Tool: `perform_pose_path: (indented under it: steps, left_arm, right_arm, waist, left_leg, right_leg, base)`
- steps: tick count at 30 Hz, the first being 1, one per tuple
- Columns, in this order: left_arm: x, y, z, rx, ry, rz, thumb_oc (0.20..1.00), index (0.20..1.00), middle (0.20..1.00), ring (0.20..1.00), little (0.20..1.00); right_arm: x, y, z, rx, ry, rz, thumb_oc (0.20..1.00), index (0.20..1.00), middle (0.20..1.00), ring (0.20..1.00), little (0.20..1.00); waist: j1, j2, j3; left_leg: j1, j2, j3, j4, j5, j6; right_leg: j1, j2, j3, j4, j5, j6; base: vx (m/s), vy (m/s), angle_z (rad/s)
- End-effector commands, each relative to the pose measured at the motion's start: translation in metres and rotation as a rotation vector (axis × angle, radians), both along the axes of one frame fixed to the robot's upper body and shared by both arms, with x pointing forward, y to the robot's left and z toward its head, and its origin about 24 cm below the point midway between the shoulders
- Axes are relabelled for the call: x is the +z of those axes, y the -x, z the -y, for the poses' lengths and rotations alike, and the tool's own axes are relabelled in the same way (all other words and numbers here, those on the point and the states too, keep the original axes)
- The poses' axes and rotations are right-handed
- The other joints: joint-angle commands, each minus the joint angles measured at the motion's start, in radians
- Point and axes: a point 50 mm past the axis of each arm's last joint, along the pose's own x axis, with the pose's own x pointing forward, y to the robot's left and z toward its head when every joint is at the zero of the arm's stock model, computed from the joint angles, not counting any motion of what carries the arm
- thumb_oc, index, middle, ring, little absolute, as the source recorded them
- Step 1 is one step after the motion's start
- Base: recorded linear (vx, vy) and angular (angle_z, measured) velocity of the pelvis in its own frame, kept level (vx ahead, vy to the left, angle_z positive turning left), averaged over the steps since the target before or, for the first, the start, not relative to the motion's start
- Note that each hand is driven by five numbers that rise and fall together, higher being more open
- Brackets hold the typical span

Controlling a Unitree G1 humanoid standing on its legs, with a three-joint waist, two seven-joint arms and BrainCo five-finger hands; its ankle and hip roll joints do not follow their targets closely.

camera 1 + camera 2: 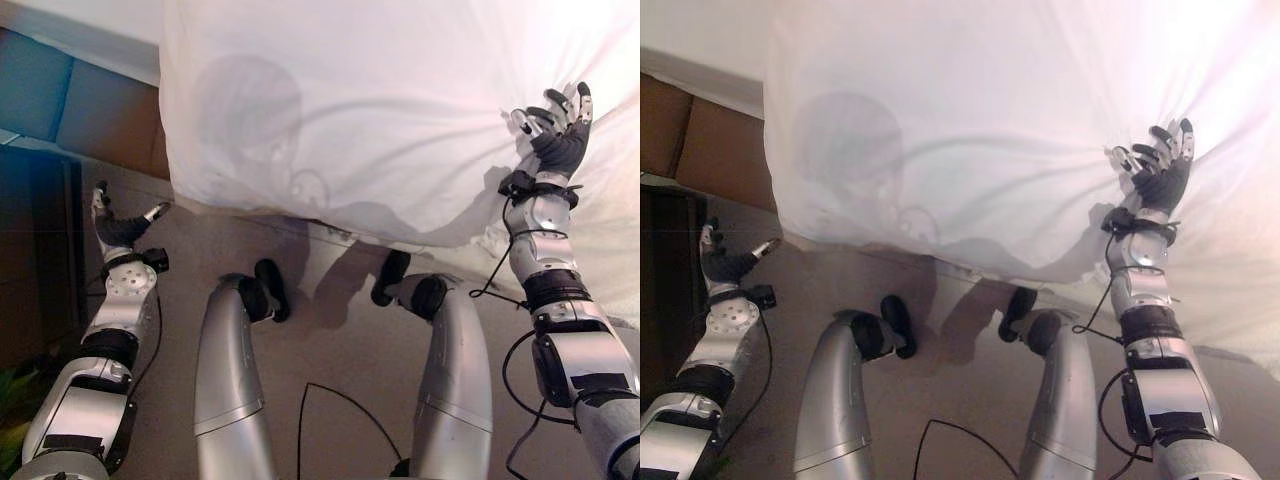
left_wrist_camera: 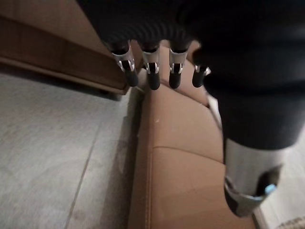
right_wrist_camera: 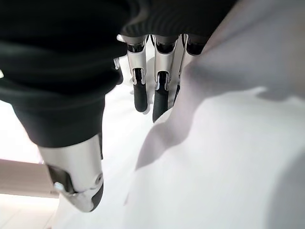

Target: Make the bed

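fingers of the right hand (image 1: 556, 135) at frame right press the white sheet (image 1: 380, 110), probably to pull it flat, while the left hand (image 1: 118, 228) at lower left hangs relaxed and empty.

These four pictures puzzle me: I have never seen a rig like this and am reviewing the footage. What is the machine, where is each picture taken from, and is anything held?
It is a humanoid robot with two silver arms, meant to make a bed. The two wide pictures come from a pair of cameras in its head, looking down. The two close pictures come from cameras on its wrists, looking along each hand.

The big white sheet covers the bed in front of it and hangs over the near edge. The right hand is up on the sheet, where creases run together at its fingers, so it seems to press the cloth; its wrist view does not settle whether it grips.

The left hand hangs low beside the bed, over the grey floor, fingers relaxed, holding nothing. Its wrist view shows the brown bed frame beyond its fingers.
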Motion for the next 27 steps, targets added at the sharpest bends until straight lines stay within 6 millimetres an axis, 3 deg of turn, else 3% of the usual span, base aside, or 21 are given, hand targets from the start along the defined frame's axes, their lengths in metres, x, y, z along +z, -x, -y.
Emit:
perform_pose_path:
  steps: [1, 5, 9, 13, 14, 21, 25, 27]
  left_arm:
    - [-0.031, 0.003, 0.012, 0.008, 0.124, -0.04, 1.0, 1.0, 1.0, 1.0, 1.0]
    - [-0.044, 0.005, 0.02, -0.027, 0.124, -0.084, 1.0, 1.0, 1.0, 1.0, 1.0]
    - [-0.06, 0.011, 0.028, -0.084, 0.106, -0.142, 1.0, 1.0, 1.0, 1.0, 1.0]
    - [-0.076, 0.021, 0.032, -0.106, 0.148, -0.169, 1.0, 1.0, 1.0, 1.0, 1.0]
    - [-0.083, 0.026, 0.032, -0.124, 0.122, -0.211, 1.0, 1.0, 1.0, 1.0, 1.0]
    - [-0.089, 0.031, 0.034, -0.153, 0.134, -0.218, 1.0, 1.0, 1.0, 1.0, 1.0]
    - [-0.096, 0.031, 0.046, -0.204, 0.172, -0.223, 1.0, 1.0, 1.0, 1.0, 1.0]
    - [-0.097, 0.031, 0.05, -0.221, 0.178, -0.225, 1.0, 1.0, 1.0, 1.0, 1.0]
  right_arm:
    - [-0.255, 0.124, 0.051, -0.413, -0.451, -0.989, 1.0, 1.0, 1.0, 1.0, 1.0]
    - [-0.265, 0.139, 0.054, -0.45, -0.463, -1.015, 1.0, 1.0, 1.0, 1.0, 1.0]
    - [-0.266, 0.159, 0.072, -0.516, -0.469, -1.013, 1.0, 1.0, 1.0, 1.0, 1.0]
    - [-0.254, 0.166, 0.096, -0.555, -0.445, -0.979, 1.0, 1.0, 1.0, 1.0, 1.0]
    - [-0.247, 0.172, 0.109, -0.588, -0.442, -0.964, 1.0, 1.0, 1.0, 1.0, 1.0]
    - [-0.228, 0.194, 0.147, -0.643, -0.397, -0.985, 1.0, 1.0, 1.0, 1.0, 1.0]
    - [-0.235, 0.218, 0.157, -0.629, -0.406, -1.103, 1.0, 1.0, 1.0, 1.0, 1.0]
    - [-0.235, 0.22, 0.157, -0.613, -0.399, -1.125, 1.0, 1.0, 1.0, 1.0, 1.0]
  waist:
    - [-0.044, 0.161, 0.071]
    - [-0.048, 0.165, 0.071]
    - [-0.054, 0.175, 0.071]
    - [-0.067, 0.19, 0.071]
    - [-0.081, 0.198, 0.071]
    - [-0.101, 0.219, 0.071]
    - [-0.1, 0.218, 0.071]
    - [-0.101, 0.218, 0.071]
  left_leg:
    - [-0.016, -0.031, 0.004, -0.071, 0.087, -0.033]
    - [0.015, -0.033, 0.012, -0.117, 0.102, -0.04]
    - [0.077, -0.025, 0.028, -0.194, 0.132, -0.056]
    - [0.129, 0.003, 0.059, -0.22, 0.139, -0.06]
    - [0.138, 0.02, 0.072, -0.224, 0.144, -0.061]
    - [0.164, 0.062, 0.088, -0.209, 0.156, -0.051]
    - [0.222, 0.078, 0.105, -0.226, 0.147, -0.053]
    - [0.244, 0.071, 0.11, -0.246, 0.149, -0.054]
  right_leg:
    - [-0.038, 0.006, -0.018, 0.05, -0.065, 0.033]
    - [-0.006, 0.005, -0.026, 0.008, -0.05, 0.033]
    - [0.045, 0.024, -0.03, -0.065, -0.022, 0.039]
    - [0.061, 0.067, -0.007, -0.107, 0.011, 0.041]
    - [0.054, 0.087, 0.002, -0.122, 0.029, 0.046]
    - [0.033, 0.154, 0.045, -0.116, 0.06, 0.041]
    - [0.083, 0.152, 0.035, -0.136, 0.048, 0.039]
    - [0.102, 0.148, 0.029, -0.15, 0.044, 0.038]
  base:
    - [0.0, 0.0, 0.0]
    - [-0.04, -0.02, 0.0]
    - [-0.07, -0.035, -0.04]
    - [-0.07, -0.002, -0.15]
    - [-0.02, 0.018, -0.27]
    - [-0.02, 0.031, -0.58]
    - [-0.03, -0.055, -0.89]
    - [-0.04, -0.009, -0.31]
